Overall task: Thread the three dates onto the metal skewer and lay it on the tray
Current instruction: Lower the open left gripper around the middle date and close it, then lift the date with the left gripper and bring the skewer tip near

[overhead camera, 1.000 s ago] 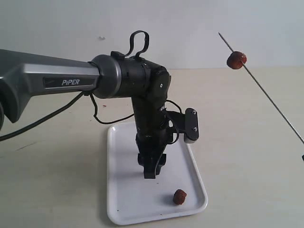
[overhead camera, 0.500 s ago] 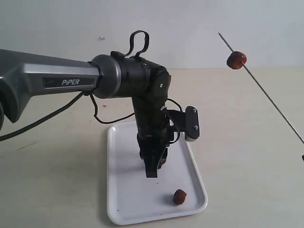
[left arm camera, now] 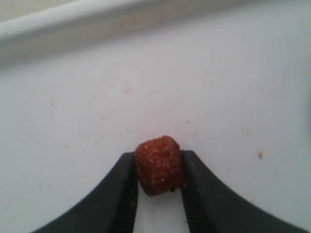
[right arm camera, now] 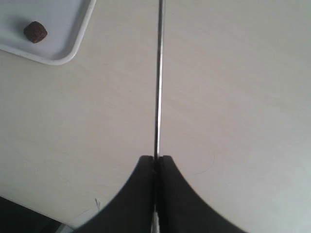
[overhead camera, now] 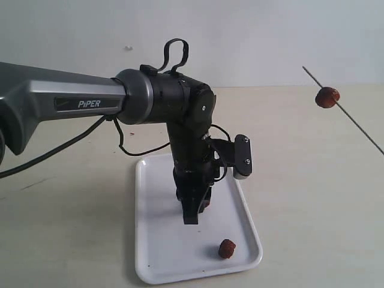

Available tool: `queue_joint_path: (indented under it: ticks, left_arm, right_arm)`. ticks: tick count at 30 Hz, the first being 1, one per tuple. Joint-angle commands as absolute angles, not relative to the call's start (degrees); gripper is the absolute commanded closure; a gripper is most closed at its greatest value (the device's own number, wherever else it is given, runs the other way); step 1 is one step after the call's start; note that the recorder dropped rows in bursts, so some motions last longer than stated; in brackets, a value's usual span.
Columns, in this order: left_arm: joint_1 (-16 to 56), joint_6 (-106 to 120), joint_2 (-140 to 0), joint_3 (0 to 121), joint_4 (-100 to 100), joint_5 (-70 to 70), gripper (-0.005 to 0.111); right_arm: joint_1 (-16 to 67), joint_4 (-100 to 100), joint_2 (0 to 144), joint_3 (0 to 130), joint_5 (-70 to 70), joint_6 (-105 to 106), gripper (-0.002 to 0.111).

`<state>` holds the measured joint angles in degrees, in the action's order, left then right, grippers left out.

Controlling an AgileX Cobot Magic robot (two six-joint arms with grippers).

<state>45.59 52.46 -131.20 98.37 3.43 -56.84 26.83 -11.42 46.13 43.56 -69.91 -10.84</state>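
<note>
In the left wrist view my left gripper (left arm camera: 159, 159) is shut on a reddish-brown date (left arm camera: 158, 167) that rests on the white tray (left arm camera: 146, 73). From outside, that gripper (overhead camera: 191, 215) points straight down over the tray (overhead camera: 156, 252). A second date (overhead camera: 227, 248) lies loose near the tray's front right corner. My right gripper (right arm camera: 156, 158) is shut on the thin metal skewer (right arm camera: 159, 73). The skewer (overhead camera: 354, 122) slants in the air at the far right, with a third date (overhead camera: 327, 96) threaded near its tip. In the exterior view the right gripper is out of frame.
The left arm's black wrist and grey forearm (overhead camera: 72, 99) reach in from the left above the tray's back half. A cable (overhead camera: 129, 150) loops down behind it. The right wrist view shows the tray's corner (right arm camera: 63, 56) with the loose date (right arm camera: 35, 31) on the beige table.
The left jaws have closed on the date on the tray. The skewer with its threaded date has shifted right and lower in the exterior view.
</note>
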Motion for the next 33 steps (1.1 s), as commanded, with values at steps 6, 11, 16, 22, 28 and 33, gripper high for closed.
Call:
queue_joint_path:
  ticks: [6, 11, 16, 22, 28, 33]
  left_arm:
    - [42.79, 60.53, -125.27, 98.63, 4.02, -57.39, 0.076]
    - [37.98, 69.83, -121.44, 98.63, 13.19, -59.96, 0.076]
    - [33.1, 75.28, -118.49, 98.63, 20.48, -63.01, 0.076]
    - [31.32, 77.74, -116.91, 98.63, 18.34, -65.08, 0.076]
    - [31.32, 90.25, -116.54, 98.63, 21.28, -69.96, 0.076]
    - [31.32, 93.0, -116.01, 98.63, 22.56, -69.96, 0.076]
  right_arm:
    - [26.65, -8.65, 46.11, 43.27, -69.96, -9.3, 0.108]
    - [26.65, -3.88, 46.11, 43.27, -69.96, -6.77, 0.108]
    - [26.65, -0.41, 46.11, 43.27, -69.96, -4.54, 0.108]
    - [26.65, 6.18, 46.11, 43.27, -69.96, -1.32, 0.108]
    - [26.65, 10.58, 46.11, 41.72, -69.96, 2.1, 0.108]
    - [26.65, 10.58, 47.0, 37.83, -69.96, 3.85, 0.108]
